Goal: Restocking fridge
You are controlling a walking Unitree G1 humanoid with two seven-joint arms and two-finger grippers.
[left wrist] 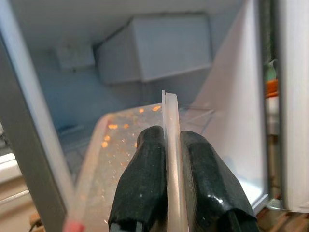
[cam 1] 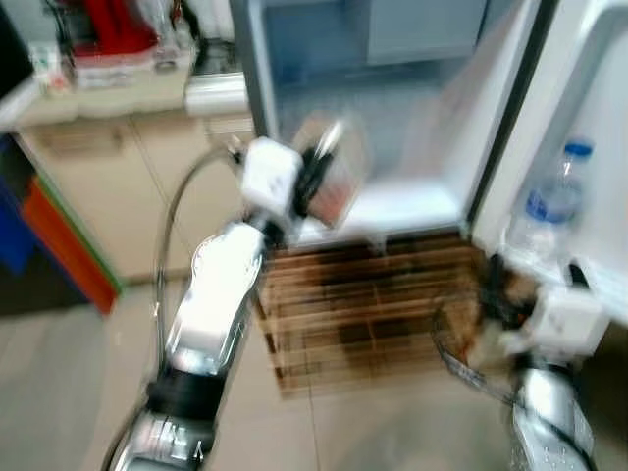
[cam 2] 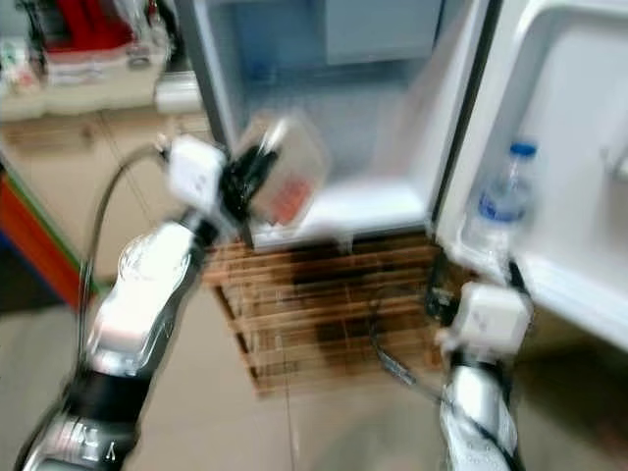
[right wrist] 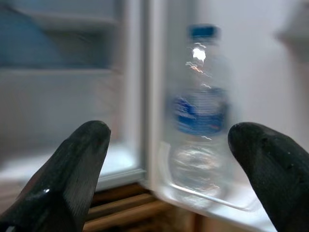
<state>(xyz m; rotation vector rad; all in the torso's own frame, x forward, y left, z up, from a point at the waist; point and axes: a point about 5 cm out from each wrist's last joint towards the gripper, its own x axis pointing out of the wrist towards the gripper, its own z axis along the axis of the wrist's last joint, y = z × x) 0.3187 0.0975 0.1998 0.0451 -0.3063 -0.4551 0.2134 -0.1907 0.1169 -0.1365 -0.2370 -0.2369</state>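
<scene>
Clear plastic container (cam 1: 329,182) with a red label, pinched at its rim by the left gripper (left wrist: 172,159), hangs before the open white fridge (cam 1: 392,108). Beside it, the right gripper (right wrist: 169,164) spreads wide facing a blue-capped water bottle (cam 2: 500,201) in the door shelf.

Clear plastic container (left wrist: 145,145), glossy black gripper fingers (left wrist: 145,183), clear plastic bottle (right wrist: 200,116), slatted wood rack (cam 1: 363,314).

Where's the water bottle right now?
The water bottle stands upright in the open fridge door's shelf on the robot's right, just above the open right gripper, whose wrist view looks straight at it.
</scene>
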